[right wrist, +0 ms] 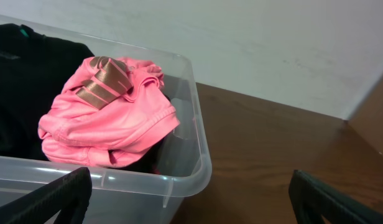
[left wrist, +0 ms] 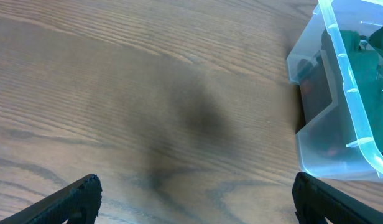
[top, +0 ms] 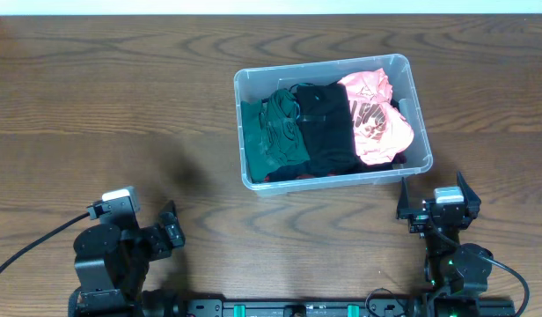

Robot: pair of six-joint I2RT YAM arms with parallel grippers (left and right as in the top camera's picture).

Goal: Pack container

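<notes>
The clear plastic container (top: 417, 97) stands on the wooden table, right of centre. It holds folded clothes: a green one (top: 269, 132) at left, a black one (top: 328, 128) in the middle, a pink one (top: 377, 119) at right. My left gripper (top: 172, 231) is open and empty near the front left, apart from the container; the left wrist view shows the container's corner (left wrist: 328, 134). My right gripper (top: 432, 204) is open and empty just in front of the container's front right corner (right wrist: 198, 168); the pink garment (right wrist: 107, 124) lies inside.
Bare wooden tabletop (top: 121, 114) spreads left of the container. A white wall (right wrist: 272, 43) rises behind the table's far edge. The arm bases sit at the front edge.
</notes>
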